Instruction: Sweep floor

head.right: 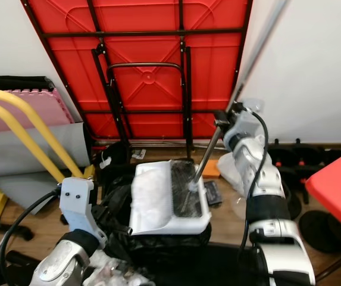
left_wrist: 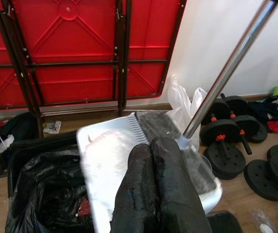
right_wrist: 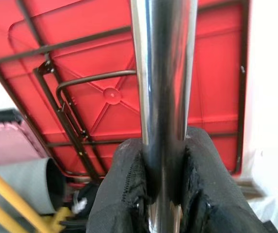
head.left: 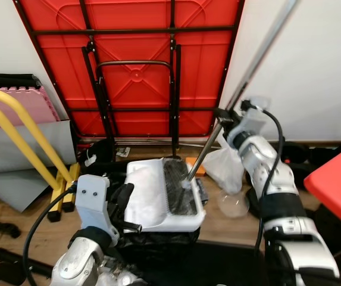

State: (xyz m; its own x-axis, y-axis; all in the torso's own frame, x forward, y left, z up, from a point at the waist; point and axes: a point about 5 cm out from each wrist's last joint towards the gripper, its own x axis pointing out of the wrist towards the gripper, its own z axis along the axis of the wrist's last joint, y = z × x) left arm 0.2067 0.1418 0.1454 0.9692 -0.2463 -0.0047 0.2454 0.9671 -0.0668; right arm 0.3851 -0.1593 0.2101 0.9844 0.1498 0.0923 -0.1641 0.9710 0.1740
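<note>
The right gripper [right_wrist: 162, 191] is clenched on the broom pole [head.left: 259, 59], fingers [right_wrist: 124, 189] pressed to either side of the metal tube. The pole's long axis runs from about 1 o'clock, high against the wall, down to 7 o'clock, where the brush [head.left: 179, 186] rests in the white dustpan [head.left: 152, 196]. The dustpan sits over the open black bin bag [left_wrist: 41, 179], tilted toward it. The left gripper [left_wrist: 155, 194] has its fingers pressed together, and the dustpan lies directly ahead of them at 12 o'clock; whether they pinch its handle cannot be told. The left arm is nearer the dustpan and the right arm nearer the pole. Judged from this, the coming move turns on tipping the dustpan into the bag while the brush drags debris across it. The left wrist view shows dumbbells [left_wrist: 236, 141] and the bag's mouth; the right wrist view shows the grip on the pole against the folded red table [right_wrist: 80, 73].
</note>
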